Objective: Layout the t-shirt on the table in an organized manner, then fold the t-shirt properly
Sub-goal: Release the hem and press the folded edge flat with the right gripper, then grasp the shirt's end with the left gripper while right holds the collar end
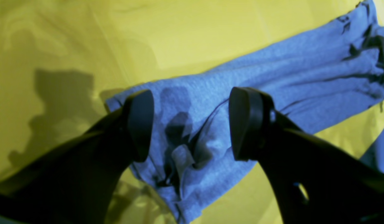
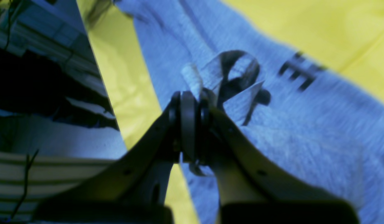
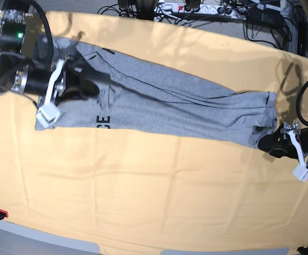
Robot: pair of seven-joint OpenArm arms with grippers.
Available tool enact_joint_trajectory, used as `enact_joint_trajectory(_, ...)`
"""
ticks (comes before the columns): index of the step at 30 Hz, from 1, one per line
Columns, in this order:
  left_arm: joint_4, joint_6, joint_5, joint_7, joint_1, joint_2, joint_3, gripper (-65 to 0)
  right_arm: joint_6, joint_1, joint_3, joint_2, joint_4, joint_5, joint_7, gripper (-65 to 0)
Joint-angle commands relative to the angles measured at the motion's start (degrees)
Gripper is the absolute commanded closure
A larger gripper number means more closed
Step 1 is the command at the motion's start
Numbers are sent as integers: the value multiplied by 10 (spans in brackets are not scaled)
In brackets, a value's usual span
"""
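Observation:
The grey t-shirt [image 3: 170, 106] lies pulled out into a long narrow band across the table [image 3: 143, 191], from the far left to the right. Black lettering [image 3: 103, 120] shows near its left end. My right gripper [image 3: 93, 90] is at that left end, and the right wrist view shows the right gripper [image 2: 189, 105] shut on a bunched fold of the t-shirt [image 2: 304, 140]. My left gripper [image 3: 271, 142] is at the shirt's right end. In the left wrist view the left gripper [image 1: 192, 124] stands open, its fingers astride the crumpled corner of the t-shirt [image 1: 273, 71] without pinching it.
Cables and a power strip [image 3: 196, 8] run behind the table's far edge. A small red object [image 3: 0, 213] sits at the near left corner. The table's far edge is behind my right gripper. Bare cloth [image 1: 179, 31] surrounds the shirt's right end.

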Motion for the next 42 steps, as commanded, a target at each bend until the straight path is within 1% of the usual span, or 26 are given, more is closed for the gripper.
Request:
enact_joint_trajectory(1, 7, -3, -15, -11, -17, -16, -5, -390, 3, -5, 3, 10, 16, -3, 11, 0)
enact_joint_trajectory(5, 7, -3, -15, -11, -29, -17, -5, -390, 3, -33, 3, 16, 24, -59, 11, 0)
enact_joint_trajectory(7, 7, -3, -15, -11, -35, -19, -6, -390, 3, -45, 3, 19, 24, -76, 11, 0)
enact_joint_trajectory(13, 7, -3, -15, -11, -55, -19, -6, -390, 3, -70, 3, 20, 24, -82, 11, 0)
enact_joint_trajectory(16, 7, -3, -15, -10, -67, -19, -6, -390, 3, -71, 3, 21, 24, -109, 11, 0)
enact_joint_trajectory(18, 7, -3, -15, -10, -74, -22, -6, -390, 3, -71, 3, 21, 24, -110, 11, 0)
enact_joint_trajectory(19, 7, -3, -15, -10, -75, -25, -6, -390, 3, -71, 3, 21, 24, -106, 11, -26)
enact_joint_trajectory(22, 7, -3, -15, -11, -77, -37, -6, -390, 3, -70, 3, 27, 26, -83, 11, -195)
enact_joint_trajectory(23, 7, -3, -15, -11, -77, -41, -7, -390, 3, -70, 3, 32, 32, -78, 11, -225)
enact_joint_trajectory(25, 7, -3, -15, -11, -77, -50, -7, -390, 3, -70, 7, 44, 58, -78, 11, -241)
enact_joint_trajectory(27, 7, -3, -15, -11, -77, -60, -7, -390, 3, -71, 25, 52, 93, -78, 11, -240)
enact_joint_trajectory(29, 7, -3, -14, -11, -77, -71, -7, -390, 3, -75, 60, 52, 120, -72, 11, -240)
enact_joint_trajectory(32, 4, -3, -15, -11, -77, -85, -15, -390, 3, -83, 108, 52, 132, -34, 11, -240)
enact_joint_trajectory(34, 3, -3, -15, -11, -75, -87, -32, -390, 3, -83, 127, 45, 132, -28, 11, -240)
enact_joint_trajectory(36, 2, -3, -15, -11, -73, -87, -54, -390, 3, -83, 133, 30, 128, -51, 11, -239)
enact_joint_trajectory(37, 2, 3, -15, -10, -73, -87, -66, -390, 3, -83, 133, 21, 124, -71, 39, -221)
enact_joint_trajectory(38, 2, 9, -14, -9, -73, -87, -78, -390, 3, -83, 130, 12, 117, -91, 60, -167)
enact_joint_trajectory(40, 2, 10, -2, -4, -72, -87, -106, -390, 3, -80, 118, -2, 97, -120, 76, -18)
enact_joint_trajectory(41, 2, 15, 3, -4, -69, -87, -121, -390, 3, -80, 108, -7, 85, -128, 76, 0)
enact_joint_trajectory(42, 2, 22, 10, -5, -63, -87, -137, -390, 3, -80, 99, -12, 71, -136, 82, 0)
